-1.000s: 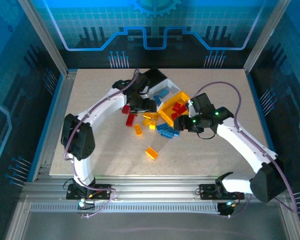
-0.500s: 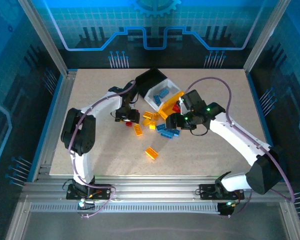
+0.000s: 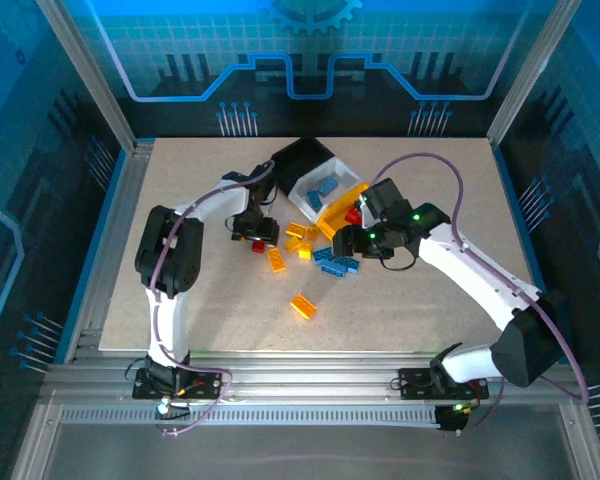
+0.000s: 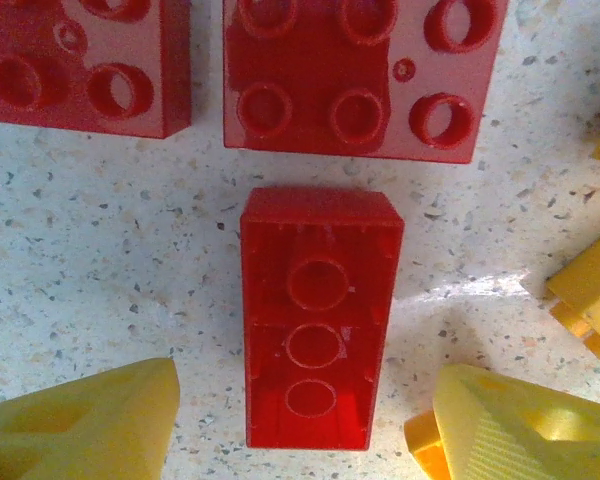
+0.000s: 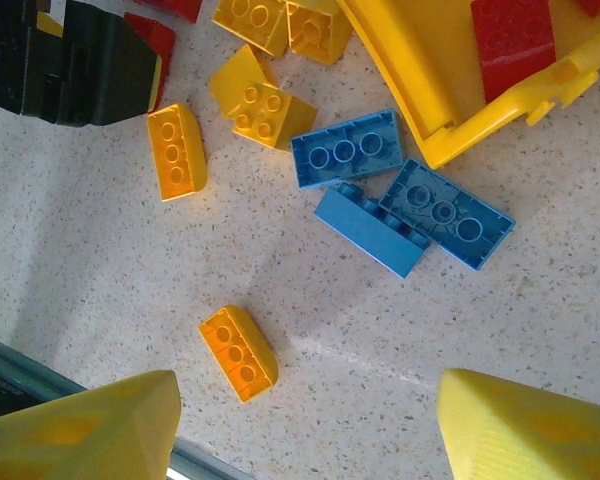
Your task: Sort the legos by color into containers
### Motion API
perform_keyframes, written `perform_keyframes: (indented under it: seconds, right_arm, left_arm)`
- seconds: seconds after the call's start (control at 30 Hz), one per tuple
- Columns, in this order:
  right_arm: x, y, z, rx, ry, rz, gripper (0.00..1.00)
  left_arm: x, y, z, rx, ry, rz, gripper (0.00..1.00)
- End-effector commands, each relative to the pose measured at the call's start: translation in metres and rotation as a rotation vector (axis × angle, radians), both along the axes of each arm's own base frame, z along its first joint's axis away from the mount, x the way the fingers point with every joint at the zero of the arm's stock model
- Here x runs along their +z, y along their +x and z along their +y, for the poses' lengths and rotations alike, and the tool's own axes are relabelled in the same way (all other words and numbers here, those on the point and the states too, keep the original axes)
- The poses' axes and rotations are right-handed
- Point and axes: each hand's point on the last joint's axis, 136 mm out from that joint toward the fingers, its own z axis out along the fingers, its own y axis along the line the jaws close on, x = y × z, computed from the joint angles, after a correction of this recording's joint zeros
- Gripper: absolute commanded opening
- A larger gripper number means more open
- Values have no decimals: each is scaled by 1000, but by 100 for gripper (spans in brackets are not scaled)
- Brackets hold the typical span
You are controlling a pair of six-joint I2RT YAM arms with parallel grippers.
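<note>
Top external view: the containers (image 3: 316, 172) stand in a row at the far middle of the table (image 3: 430, 300), in the order black bin (image 3: 302, 156), white bin (image 3: 304, 196), yellow bin (image 3: 330, 220). A few blue bricks (image 3: 326, 186) are seen in the white bin and red bricks (image 3: 353, 213) in the yellow bin. The contents of the black bin cannot be made out.

Progress: sorting is judged partly done. A scatter of legos (image 3: 276, 260) is left on the table in front of the bins.
- Three loose blue bricks (image 5: 345, 150) are noted just beside the yellow bin's lip.
- Yellow and orange bricks (image 5: 176, 150) are spread nearby. One orange brick (image 3: 302, 306) lies apart, nearer the arm bases. None of this colour is seen binned.

Left gripper (image 3: 257, 236): held low over a red cluster. In the left wrist view its jaws are spread and straddle one red brick (image 4: 318, 318), which lies underside up with a gap on each side. Nothing is pinched. Two more red bricks (image 4: 360, 75) lie just beyond it.

Right gripper (image 3: 348, 244): jaws spread over bare table near the loose blue bricks, nothing held.

Judgement: the straddled red brick is taken as the next item, bound for the yellow bin. All three colours are left to clear.
</note>
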Motion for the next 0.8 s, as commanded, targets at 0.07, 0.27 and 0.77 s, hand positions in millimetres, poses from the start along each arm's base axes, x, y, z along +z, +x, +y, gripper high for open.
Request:
perform_keyframes:
  seconds: [0.07, 0.27, 0.77]
  right_arm:
    - [10, 2, 4, -12, 6, -6, 70]
    - [11, 0, 5, -8, 0, -4, 70]
    - [20, 3, 12, -18, -4, -29, 69]
  left_arm:
    - [-4, 10, 1, -5, -16, -4, 65]
    - [-8, 14, 5, 20, -26, 0, 56]
    - [-24, 2, 20, 51, -38, 39, 49]
